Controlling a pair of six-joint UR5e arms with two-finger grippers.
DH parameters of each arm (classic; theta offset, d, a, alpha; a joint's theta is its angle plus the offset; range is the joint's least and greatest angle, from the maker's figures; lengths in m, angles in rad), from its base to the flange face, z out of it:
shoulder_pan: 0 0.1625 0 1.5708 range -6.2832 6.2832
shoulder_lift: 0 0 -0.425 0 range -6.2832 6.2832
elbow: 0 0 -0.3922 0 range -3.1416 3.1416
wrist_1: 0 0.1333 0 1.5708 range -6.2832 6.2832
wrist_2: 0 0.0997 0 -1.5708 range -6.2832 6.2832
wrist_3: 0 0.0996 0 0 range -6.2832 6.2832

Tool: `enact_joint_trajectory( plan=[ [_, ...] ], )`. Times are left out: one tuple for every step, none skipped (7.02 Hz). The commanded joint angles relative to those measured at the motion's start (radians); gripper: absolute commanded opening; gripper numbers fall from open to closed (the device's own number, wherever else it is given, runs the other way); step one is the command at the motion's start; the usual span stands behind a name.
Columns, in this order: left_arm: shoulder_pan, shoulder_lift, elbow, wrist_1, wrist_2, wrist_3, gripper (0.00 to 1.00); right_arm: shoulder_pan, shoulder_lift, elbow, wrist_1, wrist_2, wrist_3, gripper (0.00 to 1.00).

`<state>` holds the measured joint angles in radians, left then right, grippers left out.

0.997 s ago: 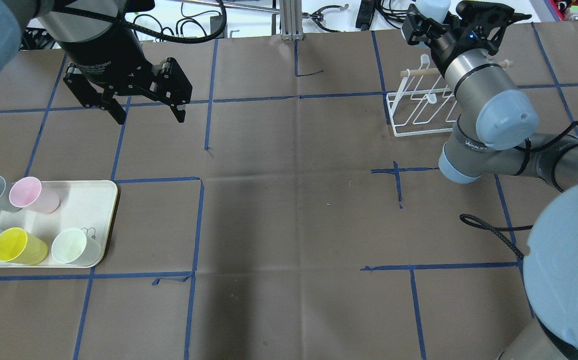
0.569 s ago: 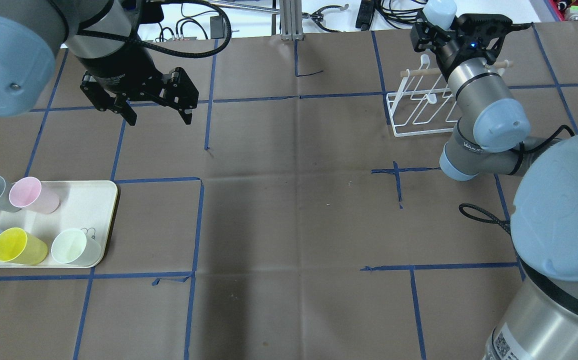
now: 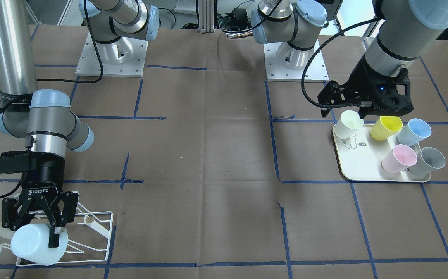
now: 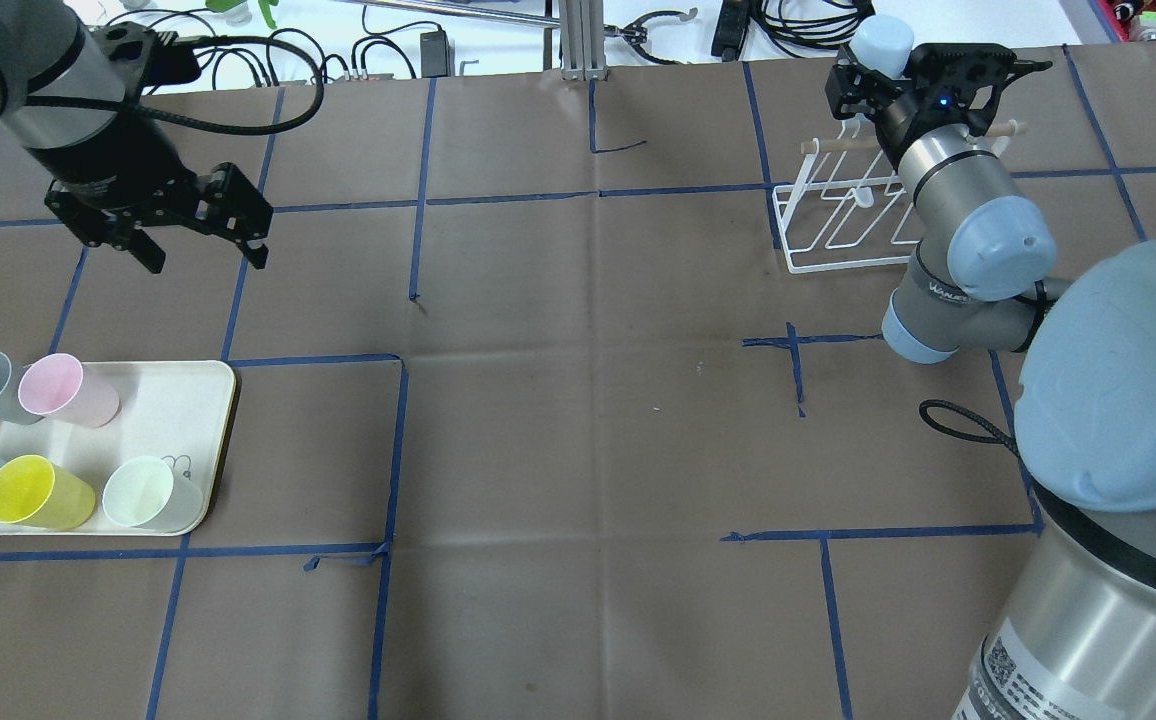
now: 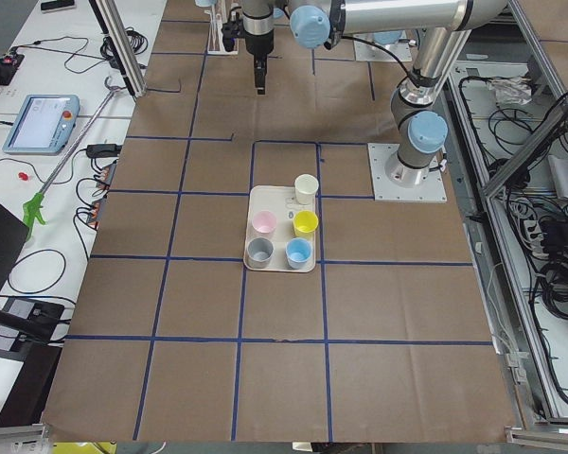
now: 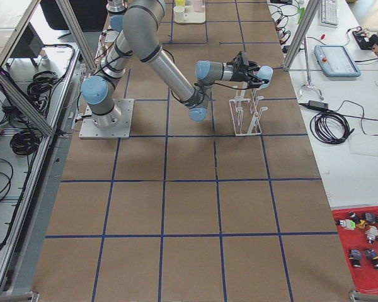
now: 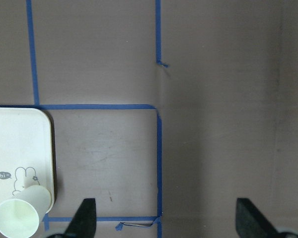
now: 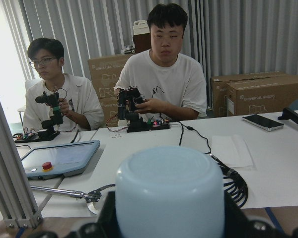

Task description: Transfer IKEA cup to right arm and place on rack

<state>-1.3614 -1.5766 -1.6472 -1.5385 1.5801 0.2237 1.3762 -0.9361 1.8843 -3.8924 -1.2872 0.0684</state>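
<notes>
Cup (image 3: 36, 245) at wire rack (image 4: 838, 144)
Right jaws pinched the smooth, rounded pale-blue cup; left jaws stood spread wide.

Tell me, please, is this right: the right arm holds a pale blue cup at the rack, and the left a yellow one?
No: the overhead view shows the left arm with empty, open jaws; the yellow cup sits on the tray. The rest holds.
</notes>
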Motion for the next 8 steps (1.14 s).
enact_joint_trajectory(
  plan=[
    [0.166, 0.047, -0.103, 0.009, 0.023, 0.193, 1.0, 0.0, 0.011, -0.013, 0.007, -0.003, -0.001, 0.31],
    [0.227, 0.059, -0.144, 0.009, 0.023, 0.233, 0.99, 0.0, 0.035, -0.019, 0.005, -0.001, -0.001, 0.31],
    [0.247, 0.082, -0.187, 0.011, 0.024, 0.262, 0.99, 0.001, 0.042, -0.013, 0.005, -0.003, -0.001, 0.31],
    [0.251, 0.134, -0.235, 0.018, 0.024, 0.266, 0.99, 0.003, 0.04, -0.005, 0.005, -0.003, -0.001, 0.31],
    [0.254, 0.164, -0.279, 0.041, 0.034, 0.269, 0.99, 0.004, 0.04, 0.002, 0.005, -0.004, -0.001, 0.31],
    [0.255, 0.181, -0.316, 0.066, 0.047, 0.272, 0.99, 0.004, 0.04, 0.015, 0.005, -0.003, -0.001, 0.31],
    [0.26, 0.185, -0.356, 0.104, 0.052, 0.272, 0.99, 0.004, 0.037, 0.016, 0.007, -0.003, -0.002, 0.39],
    [0.268, 0.184, -0.393, 0.147, 0.051, 0.273, 0.99, 0.004, 0.034, 0.015, 0.016, -0.003, 0.002, 0.71]
  ],
)
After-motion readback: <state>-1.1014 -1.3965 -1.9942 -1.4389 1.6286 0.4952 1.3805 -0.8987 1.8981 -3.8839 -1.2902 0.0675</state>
